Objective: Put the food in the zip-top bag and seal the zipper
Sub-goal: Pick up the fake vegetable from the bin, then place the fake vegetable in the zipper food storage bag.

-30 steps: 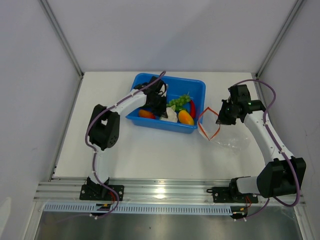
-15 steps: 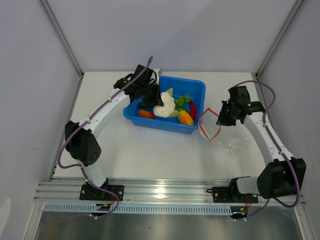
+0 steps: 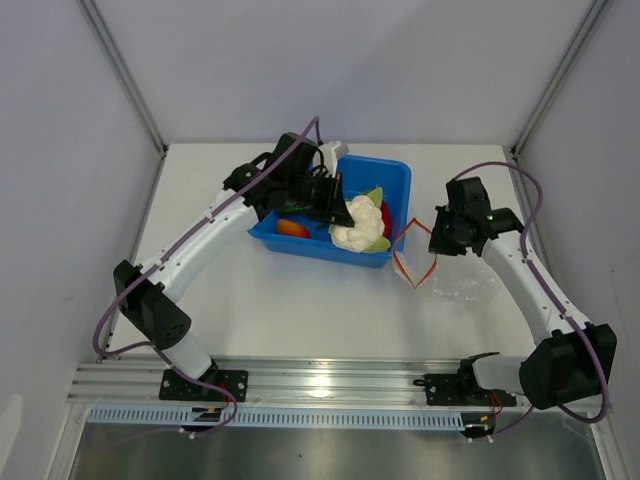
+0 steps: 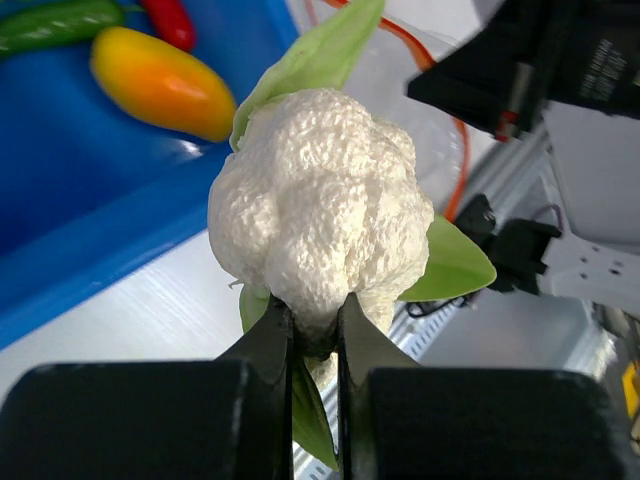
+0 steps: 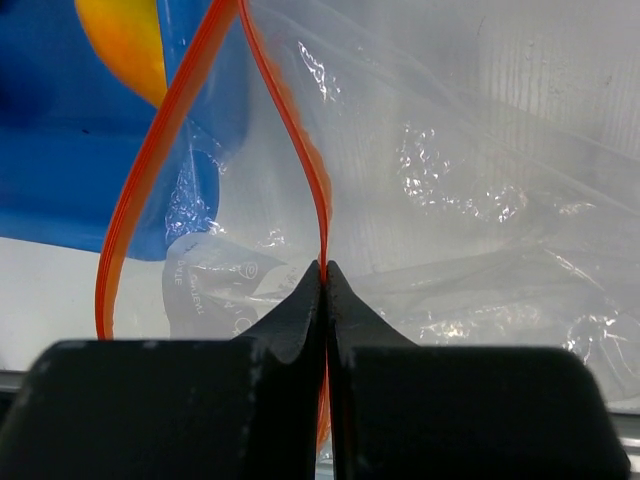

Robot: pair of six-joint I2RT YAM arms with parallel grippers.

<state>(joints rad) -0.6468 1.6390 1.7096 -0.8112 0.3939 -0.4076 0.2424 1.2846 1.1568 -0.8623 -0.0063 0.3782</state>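
Observation:
My left gripper (image 4: 314,322) is shut on the stem of a white cauliflower (image 4: 318,205) with green leaves. It holds the cauliflower (image 3: 357,229) above the right end of the blue tub (image 3: 390,170), just left of the zip-top bag (image 3: 462,283). My right gripper (image 5: 323,272) is shut on one side of the orange-red zipper (image 5: 152,195), and the bag's mouth (image 3: 413,260) gapes open toward the tub. Still in the tub are a yellow-orange fruit (image 4: 160,85), a red chili (image 4: 172,20), a green cucumber (image 4: 55,24) and an orange fruit (image 3: 292,228).
The blue tub stands at the back middle of the white table (image 3: 300,310). The clear bag (image 5: 480,190) lies crumpled on the table to its right. Grey walls and metal posts close in the sides, and a rail (image 3: 320,380) runs along the near edge.
My left arm has lifted the cauliflower out of the tub and carried it right toward the bag's mouth. My right gripper has barely moved, still pinching the zipper.

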